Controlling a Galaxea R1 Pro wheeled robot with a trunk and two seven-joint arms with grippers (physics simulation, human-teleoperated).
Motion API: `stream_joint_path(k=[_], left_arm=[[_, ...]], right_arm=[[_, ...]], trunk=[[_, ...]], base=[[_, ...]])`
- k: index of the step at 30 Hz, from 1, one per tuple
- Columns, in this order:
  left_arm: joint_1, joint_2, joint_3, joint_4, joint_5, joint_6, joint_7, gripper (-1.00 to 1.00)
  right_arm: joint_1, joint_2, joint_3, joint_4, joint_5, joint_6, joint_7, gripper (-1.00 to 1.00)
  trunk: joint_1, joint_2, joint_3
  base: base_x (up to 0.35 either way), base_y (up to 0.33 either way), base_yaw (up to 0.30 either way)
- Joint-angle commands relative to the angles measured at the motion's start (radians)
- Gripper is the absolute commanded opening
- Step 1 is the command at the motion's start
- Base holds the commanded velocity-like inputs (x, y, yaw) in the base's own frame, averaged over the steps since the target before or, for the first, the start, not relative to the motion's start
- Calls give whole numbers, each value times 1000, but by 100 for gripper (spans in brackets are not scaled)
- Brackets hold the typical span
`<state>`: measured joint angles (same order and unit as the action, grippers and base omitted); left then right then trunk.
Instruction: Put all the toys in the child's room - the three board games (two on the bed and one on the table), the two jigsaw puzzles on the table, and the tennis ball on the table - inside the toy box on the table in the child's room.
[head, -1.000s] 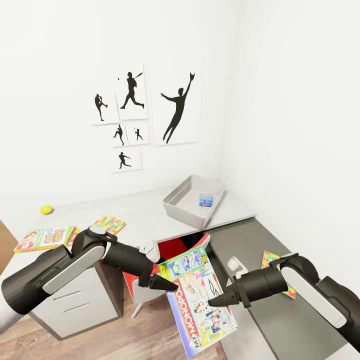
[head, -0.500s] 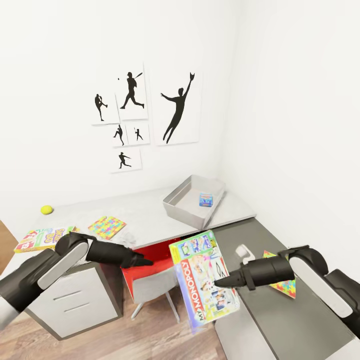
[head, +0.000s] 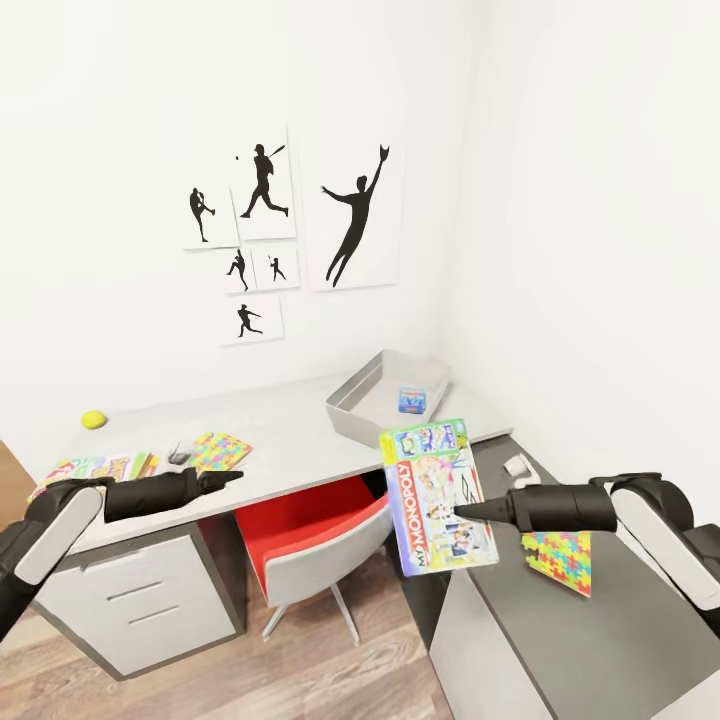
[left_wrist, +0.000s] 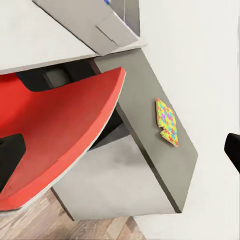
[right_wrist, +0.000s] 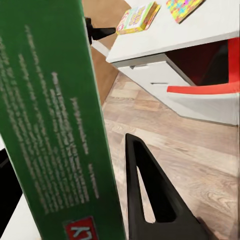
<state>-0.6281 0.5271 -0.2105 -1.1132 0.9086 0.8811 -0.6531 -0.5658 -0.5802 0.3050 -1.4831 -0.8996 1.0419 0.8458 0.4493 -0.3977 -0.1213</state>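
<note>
My right gripper (head: 462, 510) is shut on the Monopoly board game (head: 438, 497), holding it upright in the air between the table (head: 290, 430) and its lower wing (head: 600, 640); its green edge (right_wrist: 55, 115) is close in the right wrist view. The toy box (head: 350, 410) stands behind it with the small blue board game (head: 411, 399) inside. My left gripper (head: 232, 477) hangs open over the table's front edge beside one jigsaw puzzle (head: 222, 450). A second puzzle (head: 560, 560) lies on the wing. The yellow-green-red board game (head: 90, 468) and the tennis ball (head: 93, 420) are at the table's left. The bed is out of view.
A red-seated chair (head: 310, 525) is pushed under the table, just left of the held box. White drawers (head: 150, 600) sit below my left arm. White walls close off the corner behind and to the right, and wood floor lies below.
My left gripper let go of the Monopoly box and drew back left over the table edge. My right gripper carried the box up and to the right, closer to the toy box.
</note>
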Motion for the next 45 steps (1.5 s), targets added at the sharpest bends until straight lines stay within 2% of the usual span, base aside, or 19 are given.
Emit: stream_joint_path(k=[1,2,4,5,9,10,13,15,16,20,23,24,29,45], left_arm=[[11,-4,34,2,9,5,0,100],[11,-4,34,2,9,5,0,100],[33,-24,94,2,22,6,1,100],[33,-24,94,2,22,6,1,100],[66,-82,176,-24,40,11,10,100],[66,-82,176,-24,40,11,10,100],[87,-116,207,-49,52,14,32,100],[95,-124,214,-57,55,15,38,100],[111,-137,224,-77,61,16,46,100],[131,-153,233,-102,86,16,53,100],[145,-163,239,-126,138,10,57,100],[154,-169,241,-149,177,6,66,100],[163,-179,245,-170,209,2,76,100],[166,-182,247,-181,216,-1,77,100]], right_arm=[[-2,0,-10,4,-1,5,5,-100],[-2,0,-10,4,-1,5,5,-100],[-2,-1,-32,8,5,5,4,-100],[-2,-1,-32,8,5,5,4,-100],[-3,-3,-82,12,23,5,5,-100],[-3,-3,-82,12,23,5,5,-100],[-3,-4,-118,9,38,5,6,-100],[-3,-4,-127,8,42,5,6,-100],[-3,-6,-140,6,48,5,7,-100],[-4,-6,-153,5,53,5,8,-100],[-6,-7,-161,4,56,5,7,-100],[-13,-7,-170,3,58,5,7,-100],[-22,-5,-178,3,60,5,7,-100],[-23,3,-179,3,61,5,5,-100]], trunk=[[1,-2,-2],[1,-2,-2],[1,-2,-2],[1,-2,-2],[1,-2,-2],[1,-2,-2],[1,-2,-2],[1,-2,-2],[1,-2,-2],[1,-2,-2],[1,-2,-2],[1,-2,-2],[1,-2,-1],[1,-2,-1]], base=[[0,0,0],[0,0,0],[0,0,0],[0,0,0],[0,0,0],[0,0,0],[0,0,0],[0,0,0],[0,0,0],[0,0,-7],[0,0,-29],[0,0,-20],[34,0,-10],[206,48,-1]])
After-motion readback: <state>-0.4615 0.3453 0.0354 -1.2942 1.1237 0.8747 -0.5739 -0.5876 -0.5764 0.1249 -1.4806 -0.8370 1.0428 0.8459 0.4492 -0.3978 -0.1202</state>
